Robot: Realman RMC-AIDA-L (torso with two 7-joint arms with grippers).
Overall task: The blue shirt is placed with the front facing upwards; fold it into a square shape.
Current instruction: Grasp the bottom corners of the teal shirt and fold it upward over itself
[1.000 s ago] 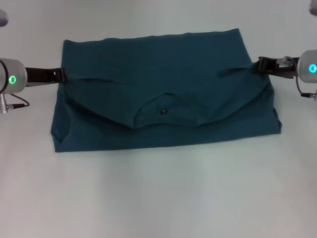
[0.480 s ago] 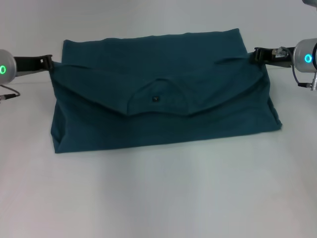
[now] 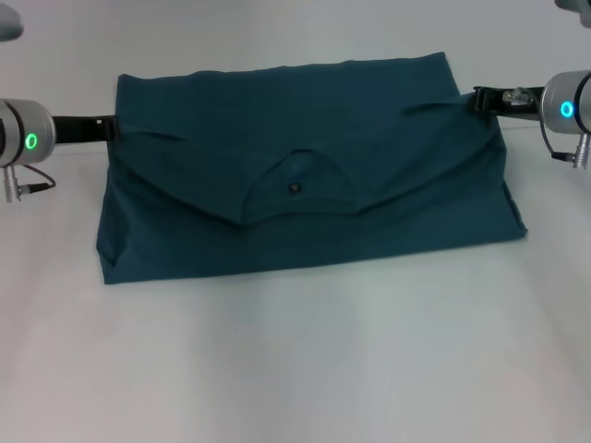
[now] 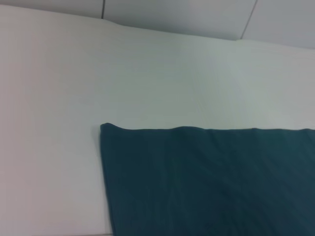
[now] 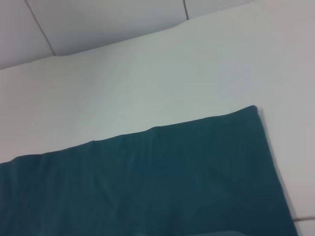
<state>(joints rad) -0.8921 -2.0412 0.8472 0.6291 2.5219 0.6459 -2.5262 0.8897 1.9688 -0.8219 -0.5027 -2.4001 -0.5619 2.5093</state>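
The blue shirt point(image 3: 305, 175) lies on the counter point(image 3: 295, 369), long axis running left-right across the head view. A top flap with the collar point(image 3: 297, 185) is folded over toward the near hem.

Key relation: each hand sits at one end of that axis, at the flap's upper corners. Left hand point(image 3: 109, 129) is at the shirt's left edge; right hand point(image 3: 480, 97) is at the right edge. Each looks to have hold of a flap corner, judging by creases running from each tip. Exact finger gap: cannot tell for certain.

Both are equally near, so the next carry probably needs both arms moving together toward the near hem.

Vs. earlier frames: flap corners and collar have advanced toward the far edge. The left hand has shifted back inward.
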